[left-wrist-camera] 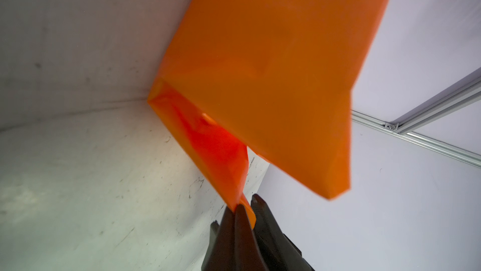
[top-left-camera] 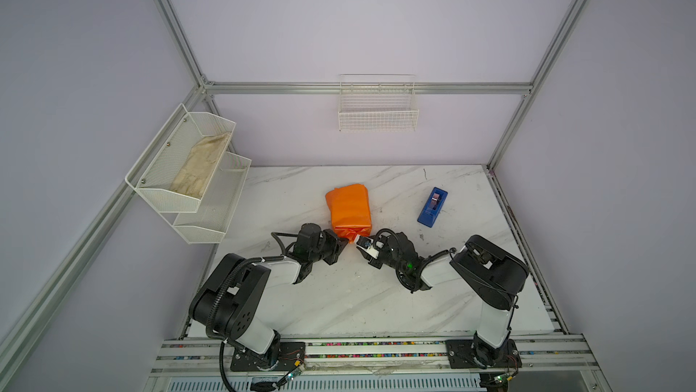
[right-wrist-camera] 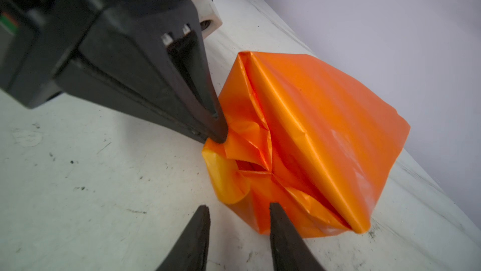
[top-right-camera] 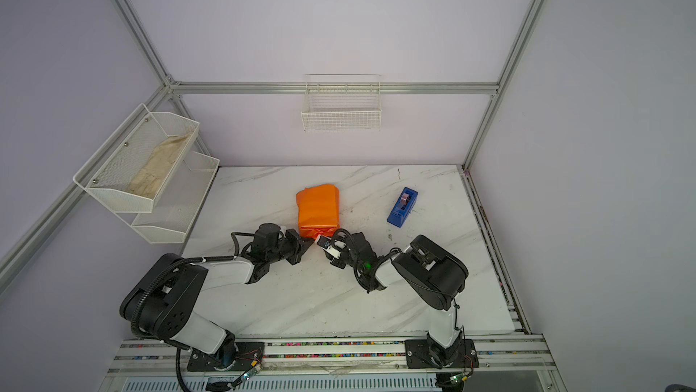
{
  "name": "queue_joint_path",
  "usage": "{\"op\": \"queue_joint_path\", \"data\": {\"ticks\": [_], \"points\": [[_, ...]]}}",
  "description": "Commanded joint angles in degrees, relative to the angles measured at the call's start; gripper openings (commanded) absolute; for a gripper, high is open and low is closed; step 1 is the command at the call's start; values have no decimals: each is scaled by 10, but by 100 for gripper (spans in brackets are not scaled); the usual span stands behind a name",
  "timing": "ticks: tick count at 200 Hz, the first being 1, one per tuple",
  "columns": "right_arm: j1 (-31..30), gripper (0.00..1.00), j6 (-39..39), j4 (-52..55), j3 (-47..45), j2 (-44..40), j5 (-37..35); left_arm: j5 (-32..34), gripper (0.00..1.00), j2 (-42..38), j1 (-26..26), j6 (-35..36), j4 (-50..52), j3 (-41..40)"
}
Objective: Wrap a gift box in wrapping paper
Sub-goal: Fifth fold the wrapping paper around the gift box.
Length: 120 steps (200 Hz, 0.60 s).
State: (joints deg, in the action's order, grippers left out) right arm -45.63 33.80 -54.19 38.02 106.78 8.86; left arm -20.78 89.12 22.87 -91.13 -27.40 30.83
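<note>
Found bare table open before both arm bases, and between wrapping paper and tape dispenser. Saw the paper's near end crowded by left gripper and right gripper, almost tip to tip.

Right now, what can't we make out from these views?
Gift box: hidden in every view by the wrapping paper.
Left claw: left wrist view, pinched paper hides its inner faces.
Right claw: right wrist view, bottom edge cuts it off; paper contact unclear.
Tape dispenser: both top views, too small to see a free tape end.
</note>
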Motion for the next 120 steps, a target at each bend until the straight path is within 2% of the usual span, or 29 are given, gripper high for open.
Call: {"op": "queue_joint_path", "data": {"ticks": [1,75,120], "points": [[4,40,4,-18,11,7,33,-1,0,-17,-5,-8,-18,-20],[5,27,13,-14,22,25,52,-1,0,-21,-5,-12,-15,-21],[5,14,15,-13,30,32,46,0,0,-26,-5,-13,-13,-22]]}}
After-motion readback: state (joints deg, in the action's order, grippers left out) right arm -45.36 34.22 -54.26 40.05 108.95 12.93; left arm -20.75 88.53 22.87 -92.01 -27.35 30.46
